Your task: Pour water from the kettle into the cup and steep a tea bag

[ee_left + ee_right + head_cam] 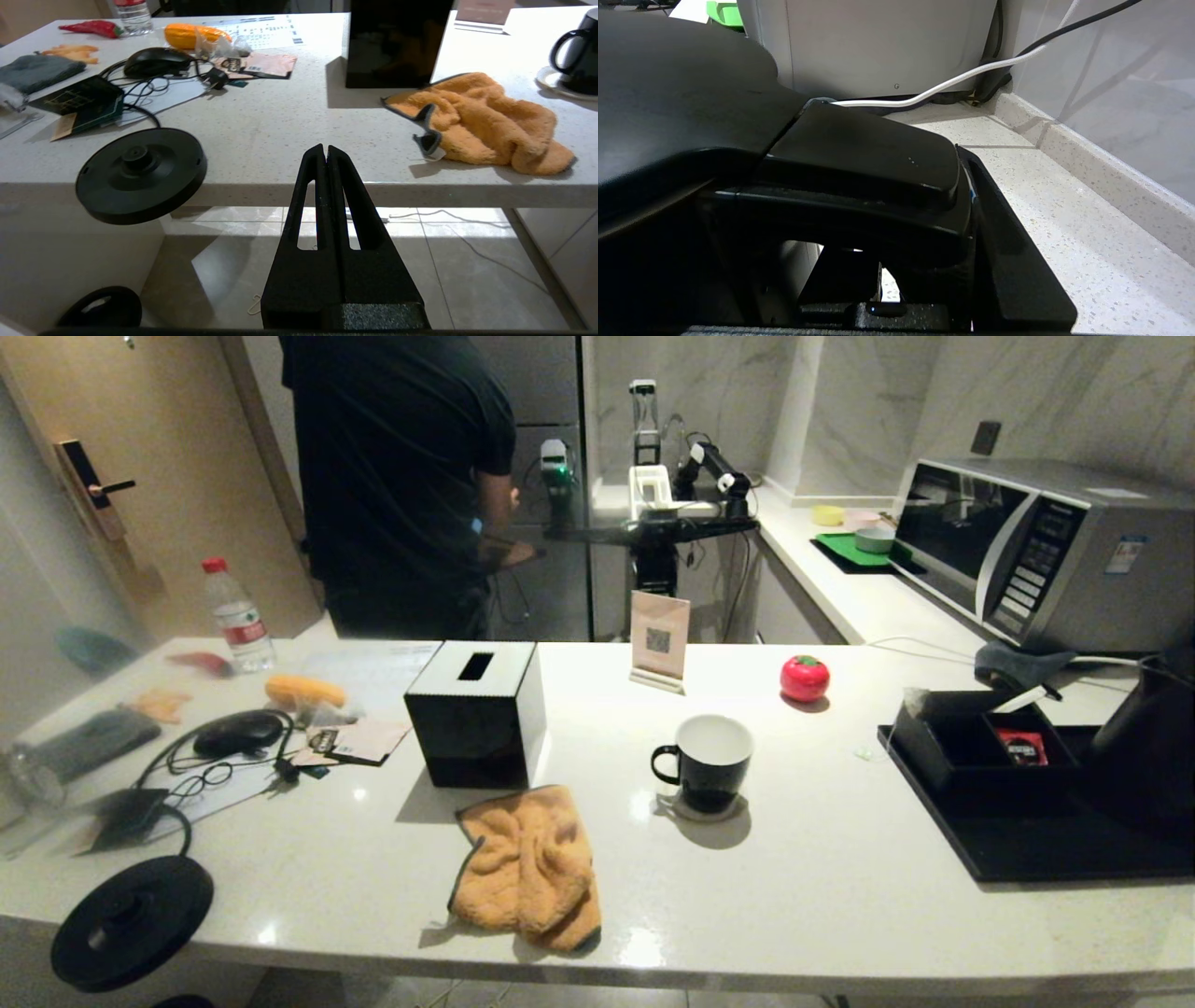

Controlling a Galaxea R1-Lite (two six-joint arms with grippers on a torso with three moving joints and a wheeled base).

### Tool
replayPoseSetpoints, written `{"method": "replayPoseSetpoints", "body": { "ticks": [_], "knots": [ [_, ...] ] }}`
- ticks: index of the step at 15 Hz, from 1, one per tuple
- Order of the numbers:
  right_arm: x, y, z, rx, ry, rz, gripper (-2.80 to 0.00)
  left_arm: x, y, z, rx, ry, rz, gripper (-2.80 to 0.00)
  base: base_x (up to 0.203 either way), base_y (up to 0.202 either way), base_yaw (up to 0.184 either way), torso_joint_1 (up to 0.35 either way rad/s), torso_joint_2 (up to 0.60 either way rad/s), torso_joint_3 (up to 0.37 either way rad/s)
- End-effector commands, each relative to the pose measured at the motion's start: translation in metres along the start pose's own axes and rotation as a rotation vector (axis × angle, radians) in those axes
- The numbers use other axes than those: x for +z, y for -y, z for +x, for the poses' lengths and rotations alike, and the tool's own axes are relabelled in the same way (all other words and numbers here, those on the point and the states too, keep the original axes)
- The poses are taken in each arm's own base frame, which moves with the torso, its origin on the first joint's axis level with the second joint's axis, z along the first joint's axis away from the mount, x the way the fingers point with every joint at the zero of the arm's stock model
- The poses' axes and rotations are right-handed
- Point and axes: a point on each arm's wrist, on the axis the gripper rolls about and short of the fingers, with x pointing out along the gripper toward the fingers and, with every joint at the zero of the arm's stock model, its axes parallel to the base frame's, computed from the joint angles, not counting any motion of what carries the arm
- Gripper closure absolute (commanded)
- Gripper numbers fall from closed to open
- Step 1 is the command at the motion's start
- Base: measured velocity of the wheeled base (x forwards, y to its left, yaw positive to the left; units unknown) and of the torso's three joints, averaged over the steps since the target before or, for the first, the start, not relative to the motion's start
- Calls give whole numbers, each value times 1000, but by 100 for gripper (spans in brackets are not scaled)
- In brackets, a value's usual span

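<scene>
Looking at the right wrist view, you have the right gripper [896,196] straddling the handle [859,154] of the kettle [691,93]. One finger [1008,242] lies flush against the handle's side. The other is hidden behind it, so this reads as a narrow grip on the handle, though you can't check the far side. The handle's top runs level from the lid back toward the wrist, and the jaws cross it.

The kettle stands at the far right edge of the counter, on the black tray [1027,859], in front of the microwave [1036,546]. The cup [711,761] sits upright on a coaster well to the kettle's left, handle turned away from it, so the carry goes leftward over the tray's rim.

The open black box [943,737] with the red sachet [1022,747] lies between kettle and cup. What seems to be the tea bag [913,698] hangs at the box's far corner. The red tomato ornament [804,678] sits behind the path, and the orange cloth [527,868] lies beyond the cup.

The left gripper [325,151] hangs parked above counter height, just off the near edge, its fingers pressed together and empty. The right arm is plainly the nearer one.
</scene>
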Motion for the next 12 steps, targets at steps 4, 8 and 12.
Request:
{"method": "replayPoseSetpoints", "body": {
  "ticks": [4, 8, 12],
  "knots": [
    [3, -1, -1, 3, 11, -3, 0, 0, 0, 0, 0, 0, -1, 0, 0, 0, 0, 0, 0, 0],
    [3, -1, -2, 3, 10, -4, 0, 0, 0, 0, 0, 0, -1, 0, 0, 0, 0, 0, 0, 0],
    [4, -1, -2, 2, 18, -8, 0, 0, 0, 0, 0, 0, -1, 0, 0, 0, 0, 0, 0, 0]
  ]
}}
